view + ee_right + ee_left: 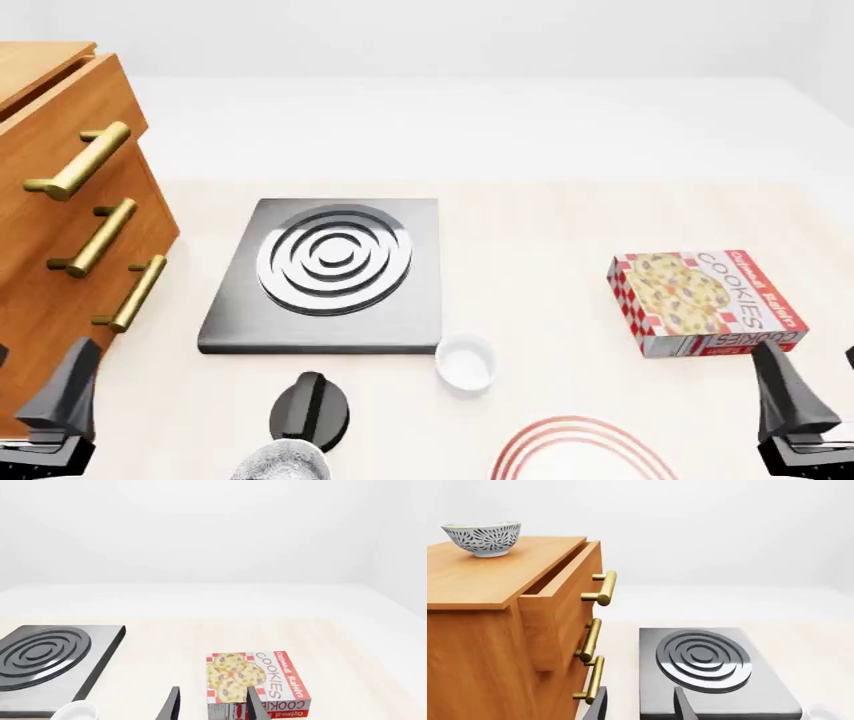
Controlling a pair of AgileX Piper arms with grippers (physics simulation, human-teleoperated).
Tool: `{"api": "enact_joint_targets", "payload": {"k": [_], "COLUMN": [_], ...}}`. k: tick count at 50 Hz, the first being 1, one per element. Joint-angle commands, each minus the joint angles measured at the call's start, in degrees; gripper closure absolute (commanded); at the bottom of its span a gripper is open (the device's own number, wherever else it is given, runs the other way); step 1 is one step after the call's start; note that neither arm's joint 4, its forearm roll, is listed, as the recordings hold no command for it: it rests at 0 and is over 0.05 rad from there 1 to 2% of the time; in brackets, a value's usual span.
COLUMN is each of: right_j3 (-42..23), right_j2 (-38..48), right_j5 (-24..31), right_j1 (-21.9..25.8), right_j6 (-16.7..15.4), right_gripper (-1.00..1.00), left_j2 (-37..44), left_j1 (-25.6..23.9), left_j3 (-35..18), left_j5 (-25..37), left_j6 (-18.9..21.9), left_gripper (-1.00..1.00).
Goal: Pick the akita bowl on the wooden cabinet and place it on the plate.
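Observation:
The akita bowl (482,538), speckled black and white, stands upright on top of the wooden cabinet (487,630), near its far back corner. The front view shows only the cabinet's drawer front (60,190), not this bowl. The plate (577,452), white with red rings, lies at the table's near edge, cut off by the frame. My left gripper (640,707) is open and empty, low beside the cabinet's drawers and well below the bowl; it sits at the near left (38,388). My right gripper (213,707) is open and empty at the near right (817,388), short of the cookie box.
The cabinet's top drawer stands slightly pulled out. A grey burner (327,265) lies mid-table, with a white ramekin (466,362) in front of it. A black round object (311,405) and a second speckled bowl (283,465) sit near the front edge. A cookie box (705,303) lies right.

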Motion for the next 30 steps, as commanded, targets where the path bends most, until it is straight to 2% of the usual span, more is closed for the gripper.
{"api": "enact_joint_targets", "payload": {"k": [1,17,21,30], "right_j3": [0.0,0.0,0.0,0.0], "right_j2": [0.0,0.0,0.0,0.0], "right_j5": [0.0,0.0,0.0,0.0], "right_j1": [0.0,0.0,0.0,0.0], "right_j6": [0.0,0.0,0.0,0.0], "right_gripper": [-1.00,-1.00,-1.00,-1.00], "left_j2": [0.0,0.0,0.1,0.1], "left_j1": [-1.7,-3.6,-3.2,-4.9], "left_j3": [-0.4,-0.7,-0.1,-2.5], "left_j5": [-0.7,-1.8,2.3,4.8], "left_j6": [-1.3,-2.4,-1.8,0.4], "left_gripper": [-1.00,-1.00,-1.00,-1.00]}}
